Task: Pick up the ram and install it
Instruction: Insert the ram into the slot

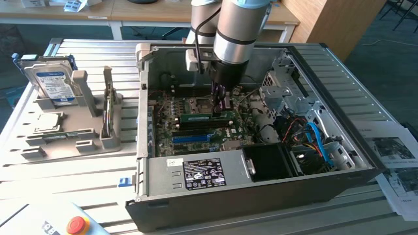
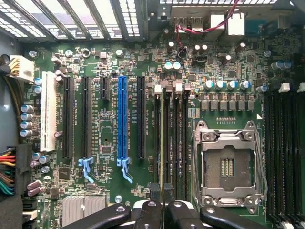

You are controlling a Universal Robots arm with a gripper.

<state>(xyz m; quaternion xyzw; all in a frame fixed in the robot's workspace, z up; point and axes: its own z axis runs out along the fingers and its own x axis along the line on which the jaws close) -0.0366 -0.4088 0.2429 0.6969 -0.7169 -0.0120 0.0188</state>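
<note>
The ram [image 1: 203,117], a thin green stick, lies level just above the black memory slots on the motherboard inside the open computer case [image 1: 365,161]. My gripper [image 1: 220,106] reaches down from above and is shut on the ram near the end toward the exterior view's right. In the wrist view the ram [image 2: 161,143] shows edge-on as a thin line over the black slots [image 2: 178,143], running out from between my dark fingers [image 2: 147,214]. I cannot tell whether it touches a slot.
A CPU socket [image 2: 228,162] sits beside the slots, and a long blue slot [image 2: 122,119] lies on the other side. Outside the case, a grey fixture [image 1: 78,139] holds a hard drive [image 1: 56,81]. A red button [image 1: 77,225] and papers [image 1: 398,161] lie near the table edges.
</note>
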